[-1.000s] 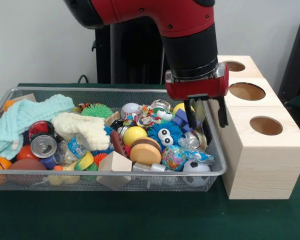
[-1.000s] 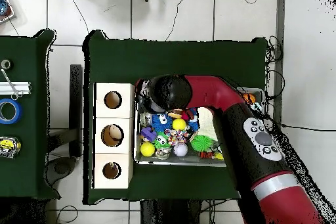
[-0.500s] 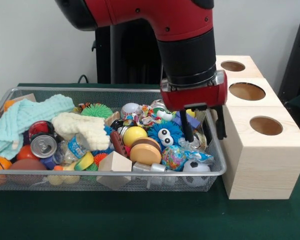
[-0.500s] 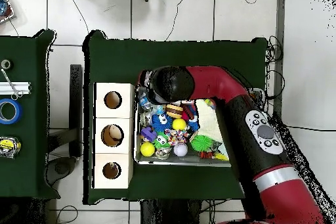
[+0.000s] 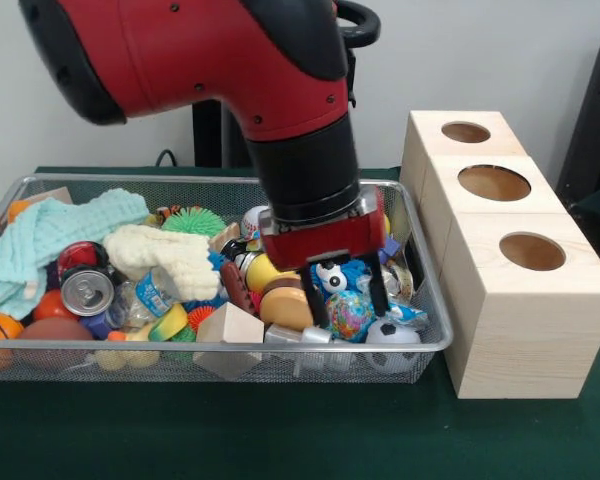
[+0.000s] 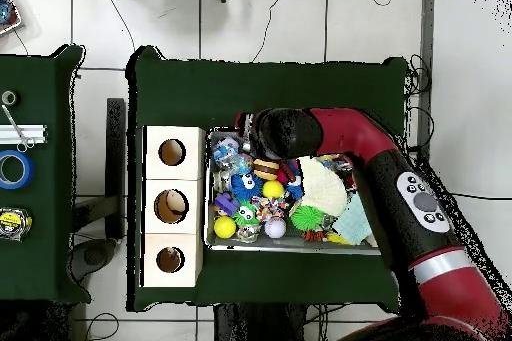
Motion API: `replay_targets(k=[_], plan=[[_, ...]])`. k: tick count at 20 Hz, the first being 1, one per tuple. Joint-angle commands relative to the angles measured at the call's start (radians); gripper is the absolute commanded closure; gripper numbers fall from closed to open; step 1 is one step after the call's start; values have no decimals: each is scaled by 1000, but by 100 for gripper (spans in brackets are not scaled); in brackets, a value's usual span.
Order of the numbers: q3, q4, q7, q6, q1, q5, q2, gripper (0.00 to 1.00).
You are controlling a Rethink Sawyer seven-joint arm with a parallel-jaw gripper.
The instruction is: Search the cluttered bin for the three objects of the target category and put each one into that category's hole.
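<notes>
Three round holes top the pale wooden box [image 5: 515, 290] standing beside the silver wire-mesh bin [image 5: 210, 350] on the green surface [image 5: 280, 435]. Above the bin, the black-fingered end effector [image 5: 345, 297] spreads open near a multicoloured patterned ball [image 5: 348, 315], over a blue fuzzy googly-eyed toy [image 5: 332, 272].

I can't read a single word, number or brand in either view. The red can [image 5: 85, 288] at about nine o'clock in the wire bin [image 5: 230, 350] shows its silver top and part of its red side to me. The crinkled wrapper [image 5: 156, 291] just beside it may carry print, but I can't make it out.
</notes>
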Motion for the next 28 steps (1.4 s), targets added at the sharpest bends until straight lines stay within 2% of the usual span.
replay_targets(k=[1,5,9,12,17,22,25,28], plan=[[98,-11,-562,122,-104,-88,93,0],[118,30,-594,117,-140,-86,99,0],[109,91,-507,44,-118,-73,123,0],[117,127,-468,45,-93,-50,91,0],[181,190,-438,44,-82,-10,42,0],[181,220,-368,-3,-49,-25,31,0],[180,255,-304,-28,-25,-23,-13,0],[188,263,-318,-34,-17,-31,-21,0]])
